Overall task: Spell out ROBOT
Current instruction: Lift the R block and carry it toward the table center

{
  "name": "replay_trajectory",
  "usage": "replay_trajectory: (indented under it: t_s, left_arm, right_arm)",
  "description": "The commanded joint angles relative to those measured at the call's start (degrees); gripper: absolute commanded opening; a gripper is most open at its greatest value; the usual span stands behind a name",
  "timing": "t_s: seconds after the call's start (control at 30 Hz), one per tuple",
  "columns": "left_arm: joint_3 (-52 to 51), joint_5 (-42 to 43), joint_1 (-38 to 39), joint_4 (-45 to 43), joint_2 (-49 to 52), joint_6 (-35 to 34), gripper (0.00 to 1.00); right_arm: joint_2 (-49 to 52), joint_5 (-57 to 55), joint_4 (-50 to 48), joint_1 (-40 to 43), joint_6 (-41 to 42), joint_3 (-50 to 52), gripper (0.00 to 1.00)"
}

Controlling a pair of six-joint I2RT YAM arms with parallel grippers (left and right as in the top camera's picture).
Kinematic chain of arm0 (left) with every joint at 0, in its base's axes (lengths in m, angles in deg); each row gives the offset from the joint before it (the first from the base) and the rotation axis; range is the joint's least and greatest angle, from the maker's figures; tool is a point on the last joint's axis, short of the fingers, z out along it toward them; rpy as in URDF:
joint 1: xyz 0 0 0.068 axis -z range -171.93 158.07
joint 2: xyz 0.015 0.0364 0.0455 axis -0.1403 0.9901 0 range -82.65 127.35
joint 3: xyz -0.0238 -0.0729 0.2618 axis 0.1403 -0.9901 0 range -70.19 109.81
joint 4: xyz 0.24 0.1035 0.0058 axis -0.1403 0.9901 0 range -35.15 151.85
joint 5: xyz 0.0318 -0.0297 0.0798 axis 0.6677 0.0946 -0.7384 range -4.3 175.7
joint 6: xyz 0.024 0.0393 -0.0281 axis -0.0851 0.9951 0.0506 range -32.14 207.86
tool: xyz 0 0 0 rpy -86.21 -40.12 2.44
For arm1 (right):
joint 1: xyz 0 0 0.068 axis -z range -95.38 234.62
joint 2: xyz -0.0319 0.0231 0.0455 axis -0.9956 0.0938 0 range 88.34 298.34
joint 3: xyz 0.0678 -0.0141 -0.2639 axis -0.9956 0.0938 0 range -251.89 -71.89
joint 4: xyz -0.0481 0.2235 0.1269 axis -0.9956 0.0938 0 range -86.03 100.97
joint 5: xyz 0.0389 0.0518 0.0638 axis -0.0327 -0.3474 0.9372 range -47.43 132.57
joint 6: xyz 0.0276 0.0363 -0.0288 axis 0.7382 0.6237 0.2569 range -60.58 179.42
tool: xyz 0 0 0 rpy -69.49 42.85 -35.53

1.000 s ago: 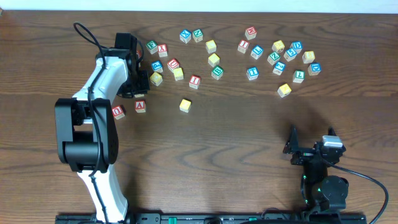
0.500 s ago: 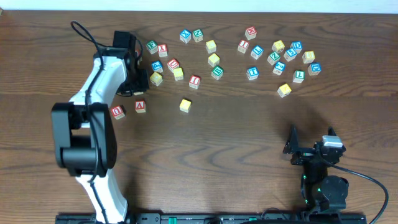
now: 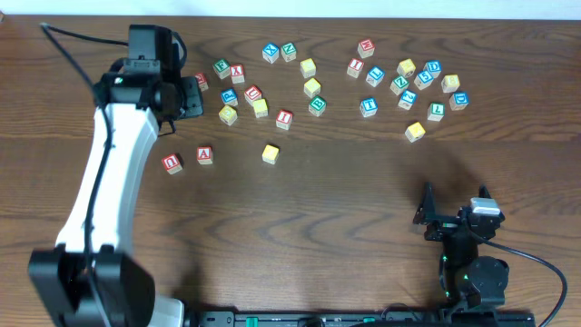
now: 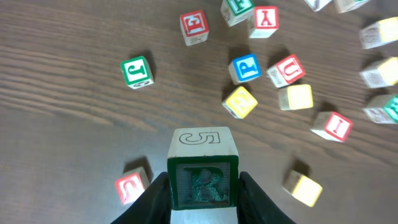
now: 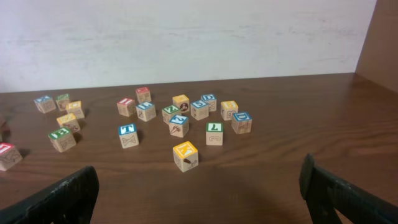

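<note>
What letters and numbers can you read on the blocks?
"R" on the held cube, green-bordered face.
"5" on that cube's top face.
"J" on the green J cube.
"P" on the blue P cube.
"U" on the red U cube.
"I" on the red I cube.
"T" on the blue T cube.
"A" on the red A cube.
Some of the other cubes are too small or blurred to read.

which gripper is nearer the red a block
Left. The left gripper, holding the R block, is just beyond the A block; the right gripper sits open far to its right.
</note>
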Motion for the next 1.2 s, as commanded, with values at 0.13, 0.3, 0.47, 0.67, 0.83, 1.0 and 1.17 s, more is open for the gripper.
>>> replay_trajectory:
  t_s: [0.13,0.3,0.47,0.67,0.83,1.0,1.17]
  left_arm:
    - [0.7,0.2,4.5,3.8,-8.0,-2.2,0.25]
    - [-0.9,0.2,7.6,6.2,-11.6,-4.4,0.24]
    - [-4.6,-0.4,10.0,8.6,-13.9,-7.7,0.21]
    - [-12.9,-0.5,14.2,8.6,-16.7,-11.1,0.20]
    - [-19.5,-3.1,18.3,7.7,-17.9,-14.8,0.20]
    - [-26.9,-3.3,22.0,3.5,-17.9,-17.8,0.20]
    - [-34.1,-3.2,24.0,-3.4,-17.9,-20.5,0.20]
  right_arm:
    - [-0.4,0.2,0.2,0.5,-0.7,0.1,0.99]
    - [-0.4,0.2,0.2,0.5,-0.7,0.1,0.99]
    - [-0.4,0.2,0.2,0.5,-0.7,0.1,0.99]
    - [-0.4,0.2,0.2,0.5,-0.7,0.1,0.99]
    - [-0.4,0.2,0.2,0.5,-0.7,0.1,0.99]
    - [-0.4,0.2,0.2,0.5,-0.7,0.1,0.99]
    - [-0.4,0.2,0.2,0.5,-0.7,0.1,0.99]
